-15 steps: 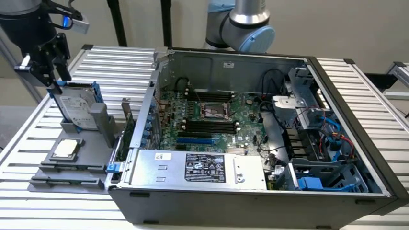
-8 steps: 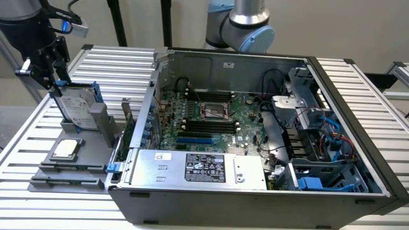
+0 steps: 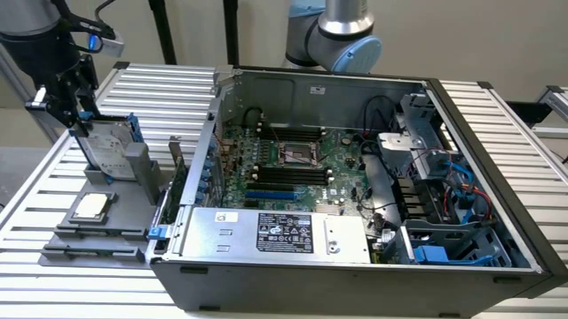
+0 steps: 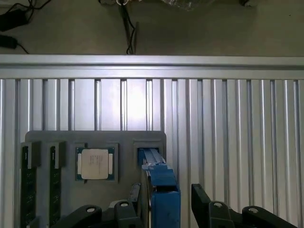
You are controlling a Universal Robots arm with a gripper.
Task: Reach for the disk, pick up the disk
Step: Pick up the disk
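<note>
- hovering over the disk [image 4: 161,187], the gripper [image 4: 167,202] is holding its jaws open, 1 finger on each side.
- the disk is standing on edge in a grey holder [image 3: 124,222] beside the computer case [image 3: 355,282].

The black hand [image 3: 78,116] is at the upper end of the silver-grey, blue-framed disk [image 3: 111,151], which stands tilted in a grey plastic holder [image 3: 102,229] on the ribbed metal tabletop [image 3: 53,292], beside an open computer case [image 3: 355,282].

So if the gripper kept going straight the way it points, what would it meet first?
Most likely the disk, standing on edge in the grey holder. Its blue frame lies between the open fingers of the gripper, so they may pass either side; depth is unclear.
</note>
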